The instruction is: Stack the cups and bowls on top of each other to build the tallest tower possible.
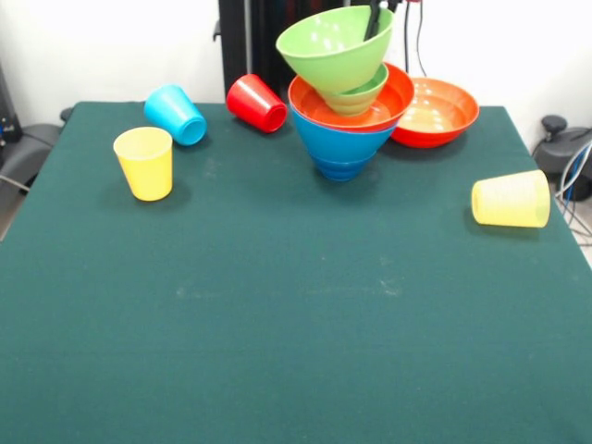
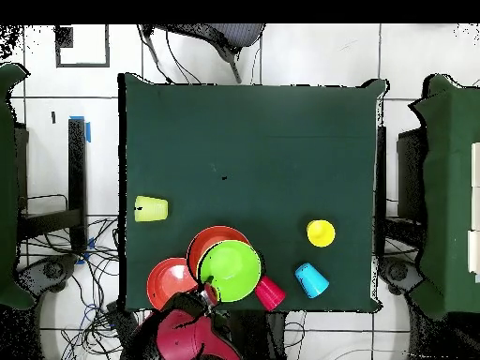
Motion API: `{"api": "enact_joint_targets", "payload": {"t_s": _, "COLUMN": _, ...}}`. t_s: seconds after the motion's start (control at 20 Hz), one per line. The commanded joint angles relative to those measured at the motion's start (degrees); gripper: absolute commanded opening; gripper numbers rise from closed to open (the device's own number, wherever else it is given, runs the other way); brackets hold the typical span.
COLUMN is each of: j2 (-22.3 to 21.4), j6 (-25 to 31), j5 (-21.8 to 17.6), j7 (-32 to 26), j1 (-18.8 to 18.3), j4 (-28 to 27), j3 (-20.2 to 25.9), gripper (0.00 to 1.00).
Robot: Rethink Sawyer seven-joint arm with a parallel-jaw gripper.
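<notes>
Tower [image 1: 344,120] near worktop [image 1: 277,305] far edge, right of middle: blue bowl [image 1: 340,148] at base, orange-red bowl [image 1: 393,102] in it, small green bowl [image 1: 359,95] next, big green bowl [image 1: 331,46] tilted on top. Tool [image 1: 375,17] grips big green bowl's rim. Second orange-red bowl [image 1: 435,113] touches tower's right side. Red cup [image 1: 256,103] and light blue cup [image 1: 176,115] lie toward far-left corner; yellow cup [image 1: 144,163] stands upright near them. Ribbed cup [image 1: 511,199] lies by right edge.

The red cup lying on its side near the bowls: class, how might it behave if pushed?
The red cup lies on its side, so it would probably roll, likely curving because it tapers. It looks like thin plastic, so probably light. Its glossy surface may be slippery.
</notes>
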Motion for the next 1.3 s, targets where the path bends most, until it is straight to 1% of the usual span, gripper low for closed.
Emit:
{"api": "enact_joint_targets", "payload": {"t_s": 0.05, "j2": -1.10, "j6": 6.30, "j5": 3.56, "j7": 8.33, "j1": -0.72, "j4": -1.18, "j3": 5.74, "gripper": 0.00}}
{"api": "enact_joint_targets", "payload": {"t_s": 0.3, "j2": -1.01, "j6": 6.59, "j5": 4.59, "j7": 8.46, "j1": 0.34, "j4": -1.26, "j3": 5.35, "gripper": 0.00}}
{"api": "enact_joint_targets", "payload": {"t_s": 0.4, "j2": -1.61, "j6": 6.76, "j5": 4.76, "j7": 8.16, "j1": 0.26, "j4": -0.88, "j3": 5.65, "gripper": 0.00}}
{"api": "enact_joint_targets", "payload": {"t_s": 0.6, "j2": -0.66, "j6": 6.21, "j5": 4.85, "j7": 8.24, "j1": 0.84, "j4": -1.20, "j3": 4.85, "gripper": 0.00}}
{"api": "enact_joint_targets", "payload": {"t_s": 0.9, "j2": -0.39, "j6": 5.60, "j5": 3.99, "j7": 7.54, "j1": -0.30, "j4": -0.41, "j3": 5.30, "gripper": 0.00}}
{"api": "enact_joint_targets", "payload": {"t_s": 1.2, "j2": 0.22, "j6": 6.61, "j5": 3.23, "j7": 6.42, "j1": -1.65, "j4": 0.32, "j3": 6.27, "gripper": 0.00}}
{"api": "enact_joint_targets", "payload": {"t_s": 1.3, "j2": 0.85, "j6": 7.02, "j5": 3.08, "j7": 6.24, "j1": -1.45, "j4": 0.16, "j3": 6.19, "gripper": 0.00}}
